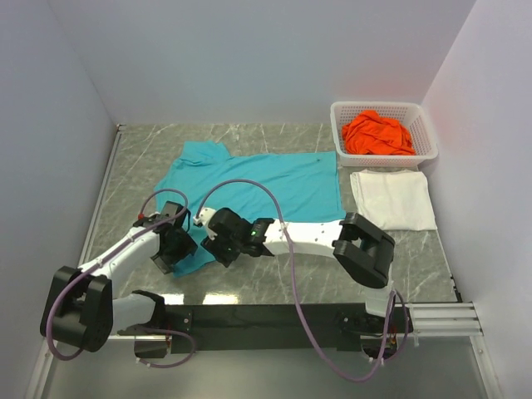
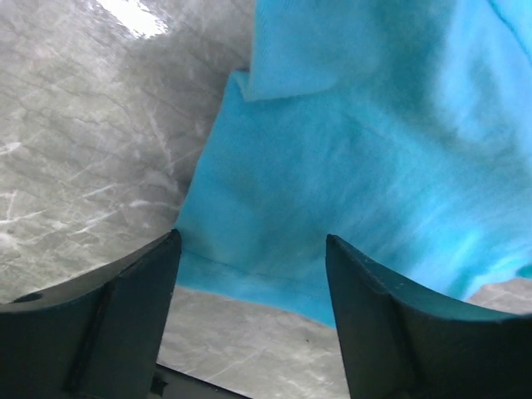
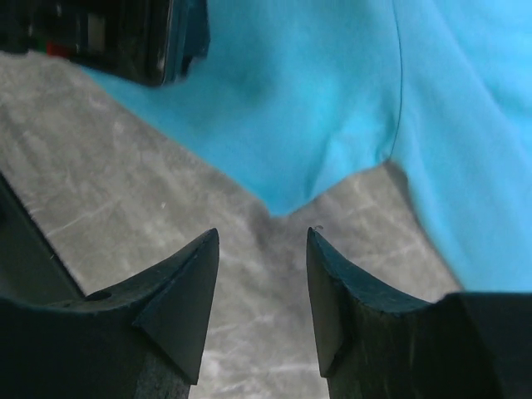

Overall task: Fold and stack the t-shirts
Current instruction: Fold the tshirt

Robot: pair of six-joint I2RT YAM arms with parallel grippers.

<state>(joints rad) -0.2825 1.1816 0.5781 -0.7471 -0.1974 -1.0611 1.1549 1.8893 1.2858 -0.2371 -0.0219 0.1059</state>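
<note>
Seen from above, the near left part of the teal t-shirt [image 1: 266, 183] is covered by both wrists and their looping cables [image 1: 241, 181], so its edge there cannot be traced. The rest of it lies spread on the grey marble tabletop [image 1: 274, 137], left of centre, with one sleeve at the far left.

The left gripper [image 2: 253, 241] sits low over that hidden near edge with its fingers spread wide. Its own camera shows the hem running across the gap, with cloth beyond and bare stone to the left. Whether the tips touch the cloth cannot be told.

The right gripper [image 3: 262, 237], just to the right of the left one, also has its fingers apart. Bare tabletop shows in the gap, and a corner of teal cloth lies just ahead of the tips. A dark, blurred part of the left arm cuts into the top left of that view.

A folded white t-shirt [image 1: 392, 198] lies on the right, just beside the teal one. Behind it, in the far right corner, an orange t-shirt [image 1: 378, 135] is crumpled in a white basket [image 1: 374, 105], whose walls hide its lower folds.
</note>
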